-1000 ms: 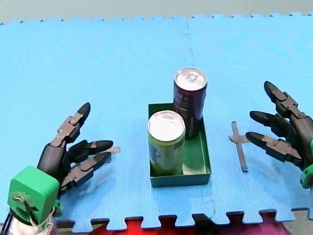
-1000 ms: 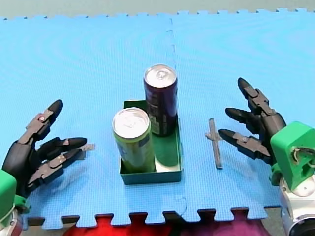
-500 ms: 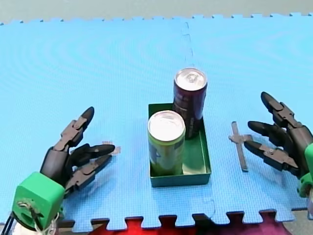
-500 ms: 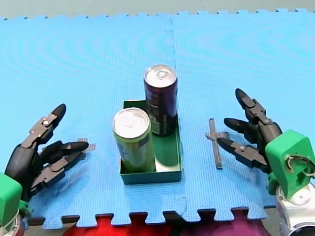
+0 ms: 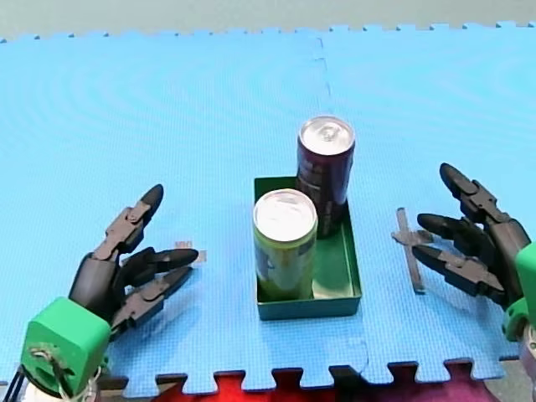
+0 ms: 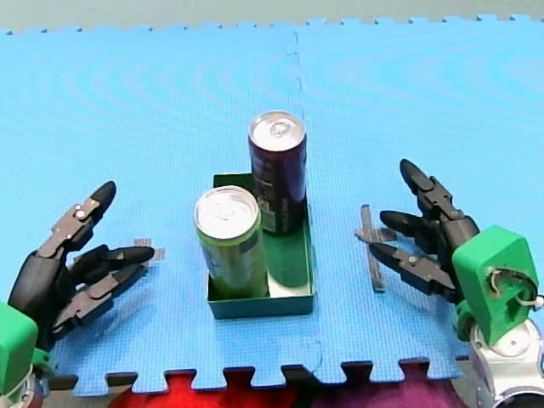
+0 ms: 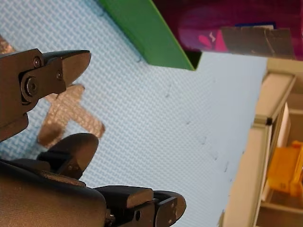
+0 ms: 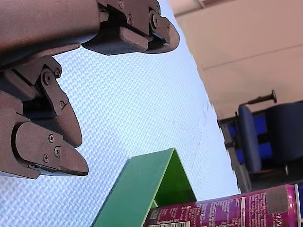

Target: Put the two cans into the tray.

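One tray [image 5: 308,307] holds two — purple can [image 5: 325,172], green can [image 5: 285,247]; left robot hand [image 5: 134,268], right robot hand [image 5: 469,243] flank it, both empty.

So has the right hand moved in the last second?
Yes. The right hand has slid back toward the near edge of the mat and slightly inward, now reaching the grey tape cross.

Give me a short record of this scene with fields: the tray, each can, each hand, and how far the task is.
tray: green, on the blue mat
green can: upright in tray, near end
purple can: upright in tray, far end
left hand: open, left of tray
right hand: open, right of tray, by the tape mark
task: both cans in tray
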Robot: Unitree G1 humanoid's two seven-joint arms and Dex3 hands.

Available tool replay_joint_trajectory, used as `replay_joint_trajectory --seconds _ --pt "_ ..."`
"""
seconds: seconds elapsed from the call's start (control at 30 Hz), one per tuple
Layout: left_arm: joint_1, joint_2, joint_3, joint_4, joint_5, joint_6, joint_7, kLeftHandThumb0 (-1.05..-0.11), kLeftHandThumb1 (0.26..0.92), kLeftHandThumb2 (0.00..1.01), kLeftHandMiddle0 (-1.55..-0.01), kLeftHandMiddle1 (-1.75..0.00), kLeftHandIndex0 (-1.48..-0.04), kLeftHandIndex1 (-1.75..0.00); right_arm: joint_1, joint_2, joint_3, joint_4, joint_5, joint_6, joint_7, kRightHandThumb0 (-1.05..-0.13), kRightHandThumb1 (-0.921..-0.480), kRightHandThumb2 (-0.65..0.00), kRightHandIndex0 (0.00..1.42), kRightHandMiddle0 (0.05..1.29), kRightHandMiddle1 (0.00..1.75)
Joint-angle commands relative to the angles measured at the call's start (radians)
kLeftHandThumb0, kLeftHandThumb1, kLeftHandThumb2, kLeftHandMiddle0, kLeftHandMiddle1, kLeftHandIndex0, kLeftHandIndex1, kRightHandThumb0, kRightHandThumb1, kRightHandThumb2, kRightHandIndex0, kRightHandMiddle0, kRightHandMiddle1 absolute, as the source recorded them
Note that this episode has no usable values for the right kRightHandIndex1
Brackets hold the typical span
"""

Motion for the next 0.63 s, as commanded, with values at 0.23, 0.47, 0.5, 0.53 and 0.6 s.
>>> replay_joint_trajectory --seconds 0.23,0.47,0.5,0.53,0.6 --pt "0.032 0.009 -0.010 -0.041 0.012 -0.049 0.009 -1.048 0.921 0.12 -0.78 -0.01 -0.28 0.00 -0.003 -0.007 -0.001 -0.003 0.003 -0.018 0.001 -1.048 -0.846 0.000 0.39 0.21 0.00" --pt "0.116 0.007 -0.038 -0.217 0.048 -0.072 0.051 -1.048 0.921 0.17 -0.77 0.00 -0.27 0.00 0.006 -0.008 -0.009 -0.021 0.011 -0.054 0.000 -1.048 -0.844 -0.001 0.39 0.21 0.00" --pt "0.126 0.010 -0.042 -0.242 0.057 -0.065 0.058 -1.048 0.921 0.18 -0.76 0.00 -0.27 0.00 0.009 -0.009 -0.009 -0.025 0.011 -0.061 -0.003 -1.048 -0.845 -0.001 0.39 0.21 0.00" --pt "0.134 0.016 -0.045 -0.262 0.069 -0.061 0.066 -1.048 0.921 0.18 -0.76 0.00 -0.26 0.00 0.012 -0.010 -0.009 -0.029 0.010 -0.067 -0.005 -1.048 -0.846 -0.002 0.39 0.21 0.00" --pt "0.148 0.031 -0.052 -0.290 0.110 -0.067 0.095 -1.048 0.921 0.25 -0.75 0.00 -0.26 0.00 0.020 -0.011 -0.010 -0.038 0.010 -0.081 -0.009 -1.048 -0.849 -0.003 0.40 0.22 0.00"
